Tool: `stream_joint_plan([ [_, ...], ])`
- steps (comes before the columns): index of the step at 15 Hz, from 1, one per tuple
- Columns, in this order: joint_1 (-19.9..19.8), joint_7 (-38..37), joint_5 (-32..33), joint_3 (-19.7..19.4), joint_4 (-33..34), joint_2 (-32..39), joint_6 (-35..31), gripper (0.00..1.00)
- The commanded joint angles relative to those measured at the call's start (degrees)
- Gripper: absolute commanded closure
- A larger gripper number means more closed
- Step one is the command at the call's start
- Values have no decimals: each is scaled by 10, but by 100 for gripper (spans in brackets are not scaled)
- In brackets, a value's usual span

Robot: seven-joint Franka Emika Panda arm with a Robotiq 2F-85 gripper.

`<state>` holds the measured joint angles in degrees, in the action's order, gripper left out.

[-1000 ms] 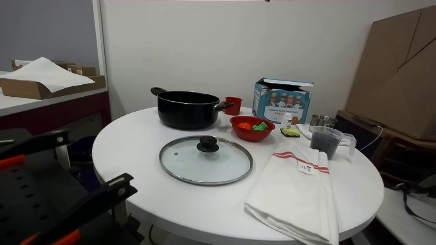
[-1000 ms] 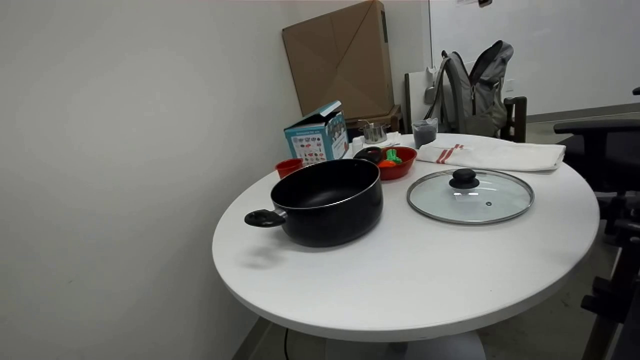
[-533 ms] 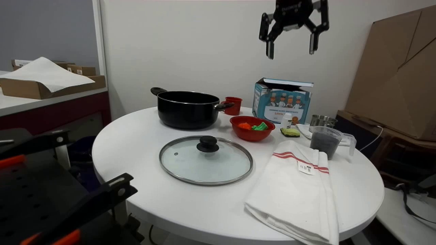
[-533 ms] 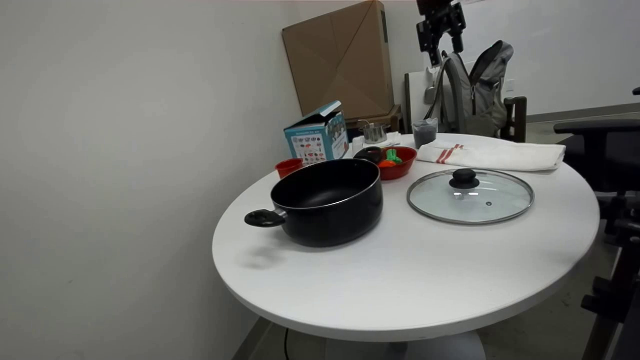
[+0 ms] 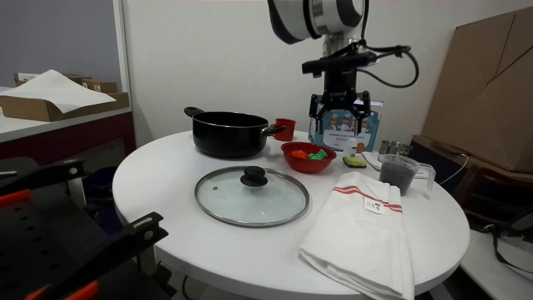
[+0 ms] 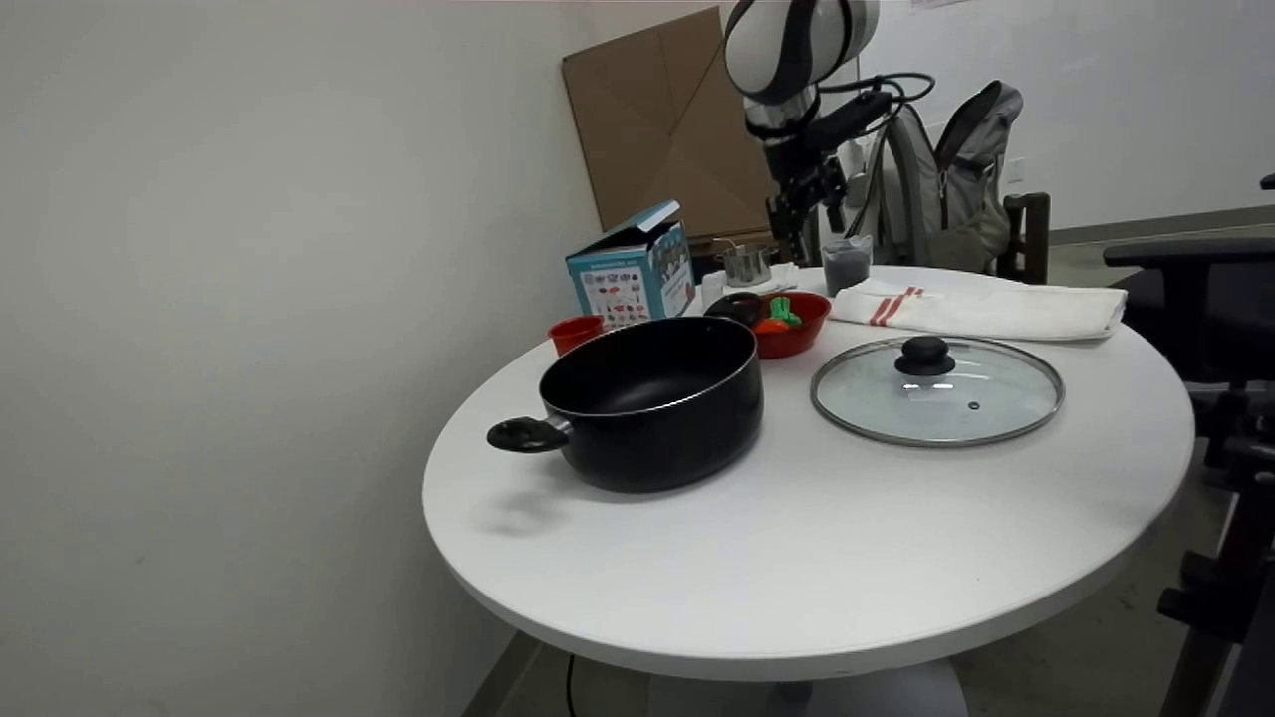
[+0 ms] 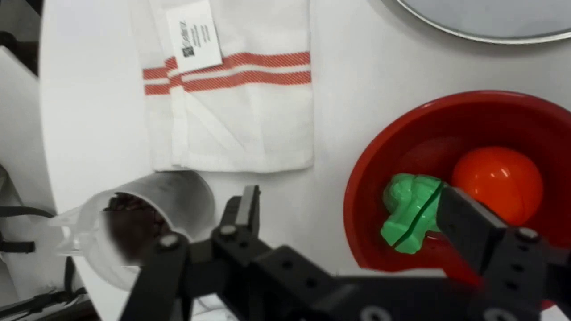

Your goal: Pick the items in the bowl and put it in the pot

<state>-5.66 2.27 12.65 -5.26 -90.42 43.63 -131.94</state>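
Green toy (image 7: 408, 209) and orange toy (image 7: 497, 178) both lie in the red bowl (image 7: 428, 138); in the wrist view I see green toward eight o'clock of its middle and orange toward three. My gripper (image 5: 338, 126) has its jaws wide apart and holds nothing, raised clear of the bowl, between one and two o'clock of it in an exterior view. I judge this to be the approach to the first pick, neither toy lifted yet. The next move, I think, calls for a shift toward three o'clock in the wrist view: one finger (image 7: 466, 227) overlaps green's edge there, while the opposite finger (image 7: 245, 209) shows outside the rim toward nine. Then I'd lower, squeeze one toy and take it to the pot (image 5: 231, 139), between nine and ten o'clock from the bowl in an exterior view.

Beyond the bowl, toward one o'clock, the box (image 5: 335, 139) carries red letters I read as "Little", under a smaller line, seemingly "Cooking class certificate". At ten o'clock in the wrist view, the towel (image 7: 236, 125) has a tag (image 7: 195, 36) whose sideways print I can't make out.
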Motion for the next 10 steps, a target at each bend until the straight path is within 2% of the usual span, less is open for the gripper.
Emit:
stream_joint_plan([
  [1, 19, -9, -17, 10, 118, 109, 1, 0],
  [6, 38, -9, -28, 14, 190, 155, 11, 0],
  [10, 28, -6, -45, 16, 227, 177, 23, 0],
])
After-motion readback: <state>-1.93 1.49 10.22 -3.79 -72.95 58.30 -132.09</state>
